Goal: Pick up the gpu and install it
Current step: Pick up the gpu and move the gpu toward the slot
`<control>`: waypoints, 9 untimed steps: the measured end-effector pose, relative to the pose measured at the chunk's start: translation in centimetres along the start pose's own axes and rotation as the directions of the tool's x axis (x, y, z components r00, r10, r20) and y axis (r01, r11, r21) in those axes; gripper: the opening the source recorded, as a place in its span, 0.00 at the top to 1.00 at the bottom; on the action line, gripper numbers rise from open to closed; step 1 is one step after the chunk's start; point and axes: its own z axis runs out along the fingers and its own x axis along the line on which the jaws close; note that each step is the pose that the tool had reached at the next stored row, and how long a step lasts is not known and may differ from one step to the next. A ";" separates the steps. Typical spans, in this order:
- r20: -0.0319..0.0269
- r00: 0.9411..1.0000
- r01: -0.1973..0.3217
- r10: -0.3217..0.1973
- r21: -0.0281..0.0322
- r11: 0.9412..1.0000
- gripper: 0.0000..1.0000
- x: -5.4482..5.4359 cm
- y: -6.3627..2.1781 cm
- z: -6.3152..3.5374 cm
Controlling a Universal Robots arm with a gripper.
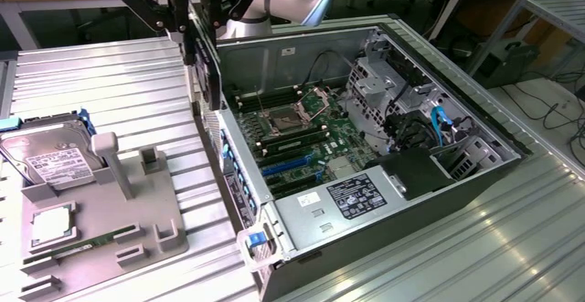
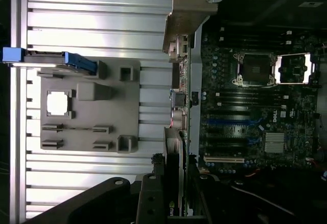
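Observation:
My gripper (image 1: 201, 38) is shut on the gpu (image 1: 207, 69), a thin dark card that hangs upright in the air with a metal bracket at its far end, the top in the wrist view. It hovers over the rear wall of the open computer case (image 1: 475, 179), on the exterior view's left of the motherboard (image 1: 311, 144). In the wrist view the gpu (image 2: 175, 147) appears edge-on between the black fingers (image 2: 153, 193), above the case's rear edge. The blue expansion slots (image 2: 230, 122) lie just beside it on the board.
A grey fixture tray (image 1: 137, 213) on the ribbed metal table holds a silver hard drive (image 1: 51, 155), a square processor chip (image 1: 53, 223) and a green memory stick (image 1: 87, 244). Inside the case are the processor socket (image 1: 288, 120), the power supply (image 1: 357, 196) and drive cages (image 1: 384, 83).

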 end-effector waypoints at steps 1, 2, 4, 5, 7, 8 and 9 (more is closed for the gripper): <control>0.000 1.000 0.000 0.000 0.000 1.000 0.73 -0.1 0.00 0.00; 0.000 1.000 0.000 0.000 0.000 1.000 0.73 -0.1 0.00 0.00; 0.000 1.000 0.000 0.000 0.000 1.000 0.73 -0.3 -0.01 0.01; 0.000 1.000 0.000 0.000 0.000 1.000 0.73 -0.3 -0.01 0.01; 0.000 1.000 0.000 0.000 0.000 1.000 0.73 -0.5 -0.02 0.02; 0.000 1.000 0.000 0.000 0.000 1.000 0.73 -0.6 -0.02 0.02; 0.000 1.000 0.000 0.000 0.000 1.000 0.73 -0.7 -0.03 0.02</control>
